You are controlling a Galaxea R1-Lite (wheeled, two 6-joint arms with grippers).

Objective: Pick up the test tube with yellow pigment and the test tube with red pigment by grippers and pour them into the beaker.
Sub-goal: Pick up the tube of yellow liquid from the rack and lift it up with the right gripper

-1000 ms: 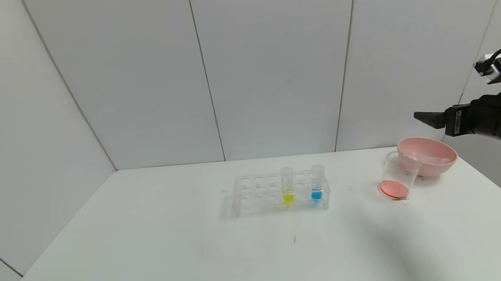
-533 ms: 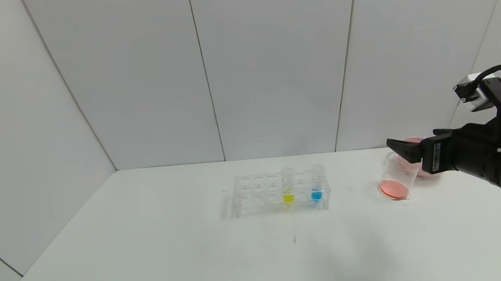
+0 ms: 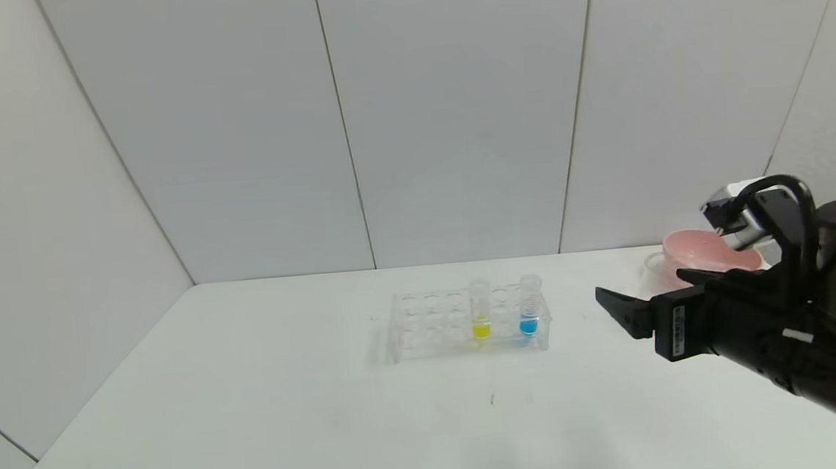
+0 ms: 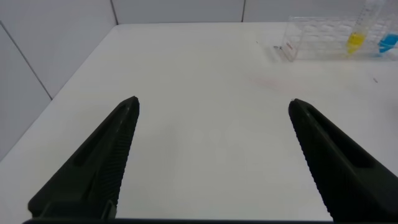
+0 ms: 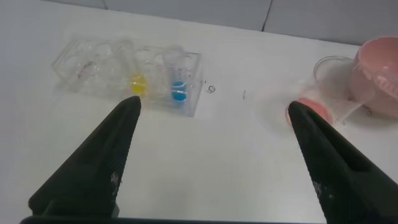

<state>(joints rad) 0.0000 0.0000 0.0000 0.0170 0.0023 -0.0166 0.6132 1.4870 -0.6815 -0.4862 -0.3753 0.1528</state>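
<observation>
The test tube with yellow pigment (image 3: 480, 312) stands upright in a clear rack (image 3: 432, 325) at mid-table; it also shows in the right wrist view (image 5: 137, 84) and the left wrist view (image 4: 355, 40). The beaker (image 5: 324, 93), a clear cup with orange-red liquid at its bottom, stands beside the pink bowl; in the head view only the beaker's upper edge (image 3: 655, 274) shows behind my right arm. No test tube with red pigment is in view. My right gripper (image 3: 642, 289) (image 5: 212, 106) hovers open and empty, right of the rack. My left gripper (image 4: 213, 103) is open over bare table.
A tube with blue liquid (image 3: 530, 309) stands in the same rack, to the right of the yellow one. The pink bowl (image 3: 706, 252) sits at the table's far right, behind my right arm. White walls close in the table at the back and sides.
My right arm has come down and leftward from high at the right. It now covers most of the beaker and part of the bowl. Its fingers have stayed wide apart.
</observation>
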